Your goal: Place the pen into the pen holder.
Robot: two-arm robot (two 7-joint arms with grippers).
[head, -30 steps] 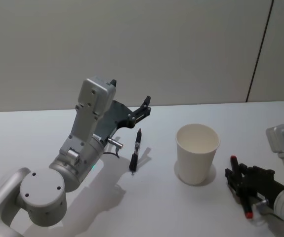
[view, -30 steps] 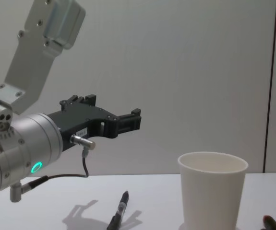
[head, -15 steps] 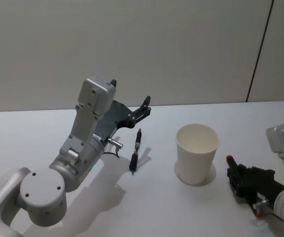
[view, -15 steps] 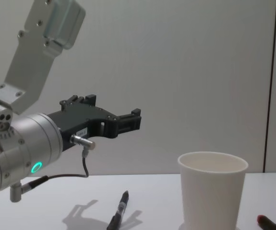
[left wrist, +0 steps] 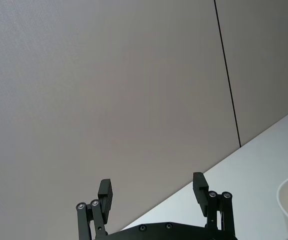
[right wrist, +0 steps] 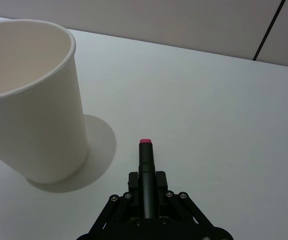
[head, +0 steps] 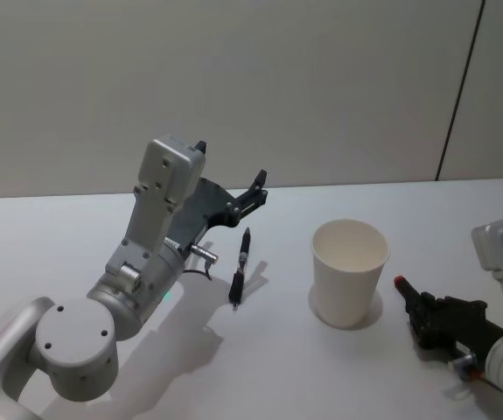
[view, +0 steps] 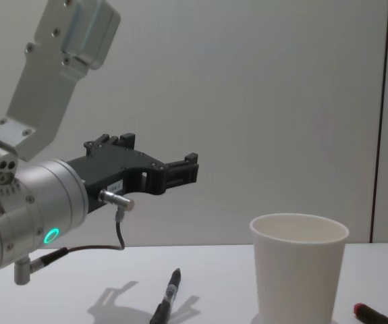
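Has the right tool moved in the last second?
No. In the head view the right tool has stayed in place; only its fingers closed, turning the pen.

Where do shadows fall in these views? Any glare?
Head view: soft shadows beside the pen holder and the lying pen. Right wrist view: the holder's shadow spreads over the table. Chest view: faint shadow left of that pen, no glare.
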